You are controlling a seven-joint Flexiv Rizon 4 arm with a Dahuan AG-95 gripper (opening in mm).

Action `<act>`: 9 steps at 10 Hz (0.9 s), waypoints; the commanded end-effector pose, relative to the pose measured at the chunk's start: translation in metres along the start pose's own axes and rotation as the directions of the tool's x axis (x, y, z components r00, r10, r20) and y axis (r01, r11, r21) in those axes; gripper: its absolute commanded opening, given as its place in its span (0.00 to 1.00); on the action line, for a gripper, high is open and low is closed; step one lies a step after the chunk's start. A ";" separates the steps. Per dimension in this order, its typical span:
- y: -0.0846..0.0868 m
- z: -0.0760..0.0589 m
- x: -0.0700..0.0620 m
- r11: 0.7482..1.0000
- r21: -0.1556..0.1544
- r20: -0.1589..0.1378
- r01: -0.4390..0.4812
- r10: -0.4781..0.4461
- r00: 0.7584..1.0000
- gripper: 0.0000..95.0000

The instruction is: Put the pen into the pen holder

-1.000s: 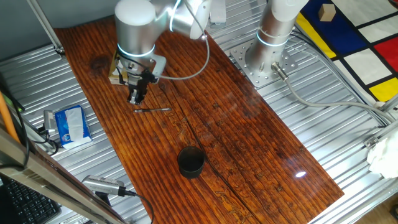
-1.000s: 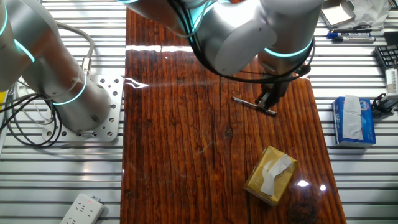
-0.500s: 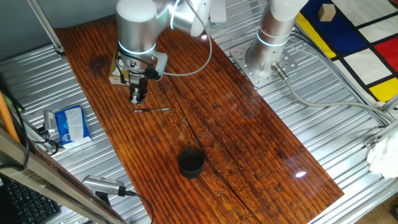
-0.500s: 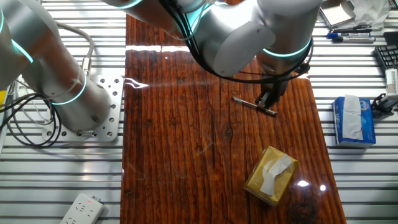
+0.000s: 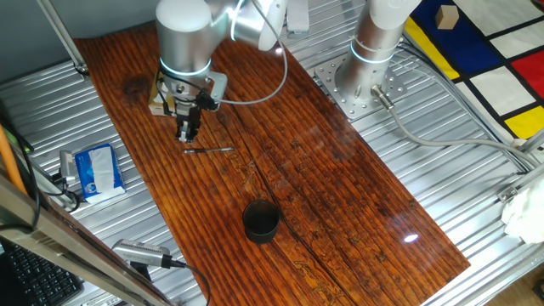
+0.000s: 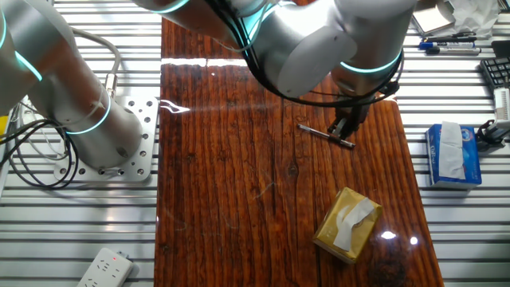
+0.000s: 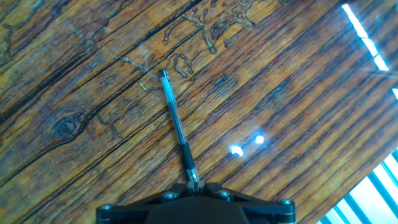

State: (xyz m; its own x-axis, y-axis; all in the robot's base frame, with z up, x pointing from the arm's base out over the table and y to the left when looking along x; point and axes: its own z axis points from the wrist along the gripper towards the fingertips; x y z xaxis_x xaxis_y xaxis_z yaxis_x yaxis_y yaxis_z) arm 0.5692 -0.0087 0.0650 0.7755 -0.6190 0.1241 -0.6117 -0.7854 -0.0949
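Pen holder (image 5: 261, 220) stands nearest us, upright on the wooden table (image 5: 340, 195). Farther back, we note the pen (image 5: 209, 150) lying flat. Gripper (image 5: 188, 133) hovers just beyond it; its fingers are shut.

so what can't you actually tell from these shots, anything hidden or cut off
- Gripper state: the hand view's bottom edge cuts off the fingertips, but both fixed views show them shut.
- Pen: its near end runs under the gripper body in the hand view, so contact is unclear.
- Pen holder: appears only in one fixed view; its dark inside can't be read.
- Yellowish box: mostly hidden behind the arm in that view.
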 end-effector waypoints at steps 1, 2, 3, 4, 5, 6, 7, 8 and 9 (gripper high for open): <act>0.000 0.001 0.000 1.000 -0.007 -0.009 -0.013 0.013 1.000 0.00; 0.000 0.001 0.000 1.000 -0.022 -0.022 -0.005 0.005 1.000 0.00; -0.001 0.001 0.000 0.999 -0.044 -0.038 0.009 -0.010 0.999 0.00; -0.001 0.001 0.000 0.999 -0.043 -0.043 0.014 -0.016 0.999 0.20; -0.001 0.001 0.000 0.999 -0.037 -0.044 0.012 -0.014 0.999 0.20; -0.002 0.002 0.000 0.999 -0.033 -0.049 0.016 -0.017 0.999 0.20; -0.002 0.002 0.000 0.999 -0.031 -0.051 0.015 -0.017 0.999 0.20; -0.002 0.003 0.000 0.999 -0.030 -0.054 0.011 -0.012 0.998 0.20; -0.003 0.004 0.000 0.999 -0.030 -0.055 0.011 -0.012 0.998 0.20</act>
State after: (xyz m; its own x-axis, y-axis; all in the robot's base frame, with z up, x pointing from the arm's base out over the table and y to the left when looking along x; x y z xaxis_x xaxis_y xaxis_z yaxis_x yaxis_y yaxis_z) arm 0.5705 -0.0060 0.0606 0.7709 -0.6099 0.1837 -0.6095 -0.7901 -0.0656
